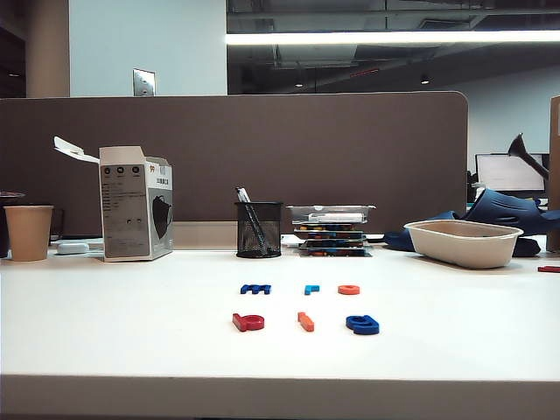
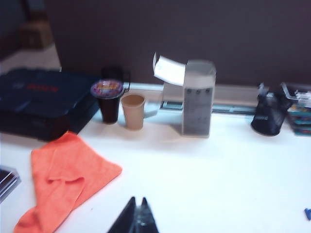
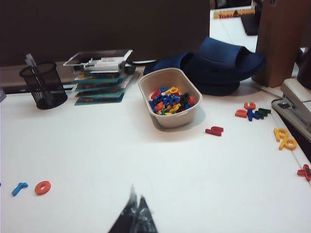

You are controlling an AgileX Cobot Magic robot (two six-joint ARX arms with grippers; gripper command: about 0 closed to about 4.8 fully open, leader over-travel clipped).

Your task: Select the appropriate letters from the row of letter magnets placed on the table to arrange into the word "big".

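Red, orange and blue letters (image 1: 305, 322) sit near the counter's (image 1: 131, 332) front edge spelling "big"; left gripper (image 2: 137, 219) and right gripper (image 3: 135, 213) hover closed, empty.

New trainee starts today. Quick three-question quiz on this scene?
1. True or false: the red letter, orange bar and dark blue looped letter lie in the front row on the table, nearer the camera than the other three magnets.
2. How many letter magnets lie in the back row?
3. The right gripper is: A) open, B) shut and empty, C) shut on a letter.

Key
1. True.
2. Three: the wide dark blue letter, the light blue letter and the orange ring.
3. B. The left gripper is shut and empty too, both over bare table.
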